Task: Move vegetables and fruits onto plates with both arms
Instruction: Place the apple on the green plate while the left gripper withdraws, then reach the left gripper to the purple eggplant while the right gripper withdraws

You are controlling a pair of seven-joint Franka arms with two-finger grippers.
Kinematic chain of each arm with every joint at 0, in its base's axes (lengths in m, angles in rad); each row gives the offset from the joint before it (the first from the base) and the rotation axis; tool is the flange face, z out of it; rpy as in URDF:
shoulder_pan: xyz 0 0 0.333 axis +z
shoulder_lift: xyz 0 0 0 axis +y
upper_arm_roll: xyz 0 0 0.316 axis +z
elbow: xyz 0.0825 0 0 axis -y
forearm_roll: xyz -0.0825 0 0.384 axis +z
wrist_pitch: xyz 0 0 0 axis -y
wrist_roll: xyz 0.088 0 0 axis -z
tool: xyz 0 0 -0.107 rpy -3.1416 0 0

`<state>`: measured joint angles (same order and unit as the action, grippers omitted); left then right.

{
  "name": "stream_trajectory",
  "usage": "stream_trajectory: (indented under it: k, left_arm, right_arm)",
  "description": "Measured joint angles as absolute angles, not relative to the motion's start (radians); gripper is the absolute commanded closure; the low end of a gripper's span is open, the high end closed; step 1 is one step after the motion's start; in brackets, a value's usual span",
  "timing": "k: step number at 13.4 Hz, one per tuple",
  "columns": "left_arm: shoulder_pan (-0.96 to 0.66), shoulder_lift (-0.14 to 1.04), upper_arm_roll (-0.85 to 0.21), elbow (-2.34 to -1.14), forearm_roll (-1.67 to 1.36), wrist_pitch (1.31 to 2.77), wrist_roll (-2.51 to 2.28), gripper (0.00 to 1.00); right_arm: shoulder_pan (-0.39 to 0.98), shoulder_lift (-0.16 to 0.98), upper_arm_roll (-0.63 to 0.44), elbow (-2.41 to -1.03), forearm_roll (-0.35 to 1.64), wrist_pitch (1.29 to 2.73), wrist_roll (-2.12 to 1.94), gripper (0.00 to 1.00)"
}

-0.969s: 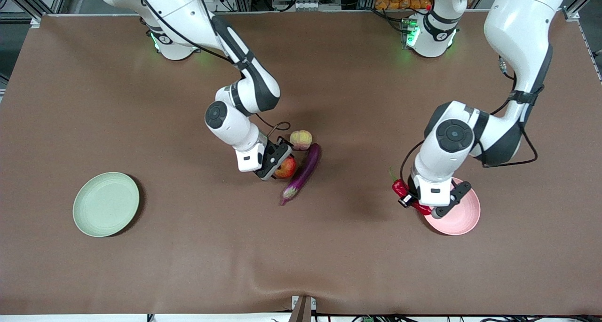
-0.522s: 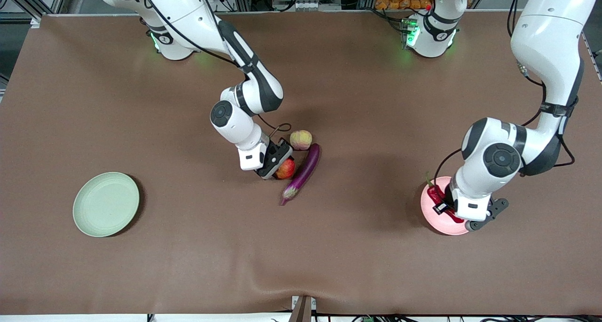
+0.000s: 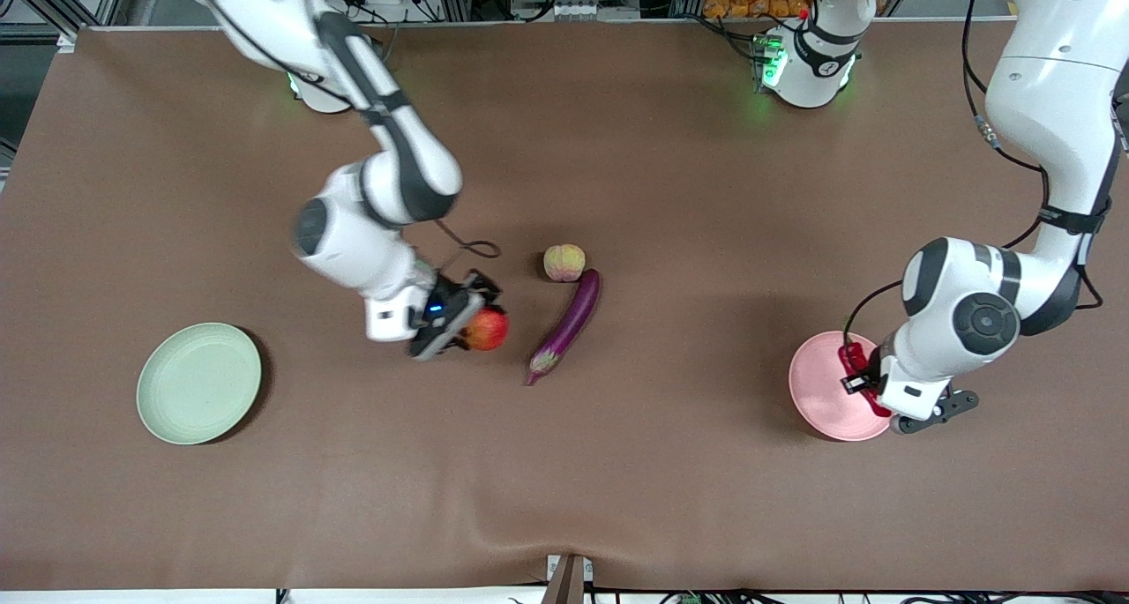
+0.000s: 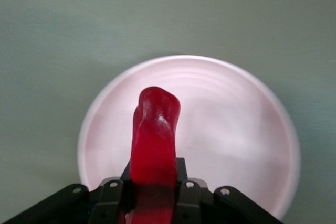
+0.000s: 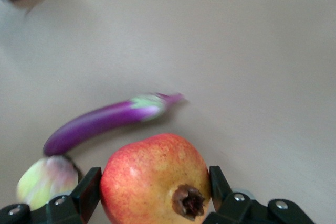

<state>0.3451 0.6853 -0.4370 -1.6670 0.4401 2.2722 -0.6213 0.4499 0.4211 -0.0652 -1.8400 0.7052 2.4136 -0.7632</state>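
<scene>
My right gripper (image 3: 476,326) is shut on the red-orange pomegranate (image 3: 487,329) and holds it above the table, between the purple eggplant (image 3: 567,323) and the pale green plate (image 3: 199,383). In the right wrist view the pomegranate (image 5: 155,181) sits between the fingers, with the eggplant (image 5: 105,123) and the pale ribbed fruit (image 5: 44,181) on the table. The ribbed fruit (image 3: 564,262) lies beside the eggplant's end. My left gripper (image 3: 863,384) is shut on the red chili pepper (image 4: 153,145) over the pale pink plate (image 3: 825,397), which also shows in the left wrist view (image 4: 241,140).
The brown table cover (image 3: 564,463) wrinkles near the front edge. A dark post (image 3: 566,579) stands at the middle of the front edge. The robot bases (image 3: 807,57) stand along the back edge.
My right gripper has lifted the pomegranate away from the eggplant and moved toward the green plate. My left gripper has carried the chili from the pink plate's edge to over the plate.
</scene>
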Motion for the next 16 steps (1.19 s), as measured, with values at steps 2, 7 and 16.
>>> stream_trajectory:
  k: [2, 7, 16]
  left_arm:
    - [0.390, 0.687, -0.438, -1.678, 0.440, 2.272, -0.563, 0.81]
    - [0.385, 0.699, -0.447, -1.682, 0.440, 2.273, -0.555, 0.00]
    - [0.327, 0.635, -0.602, -1.651, 0.253, 2.156, -0.652, 0.00]
  right_arm:
    - [0.255, 0.355, -0.072, -1.838, 0.703, 2.208, -0.853, 0.65]
    - [-0.114, 0.343, -0.072, -1.786, 0.449, 1.996, -1.001, 0.66]
    - [-0.139, 0.503, -0.061, -1.733, 0.366, 2.320, -1.300, 0.00]
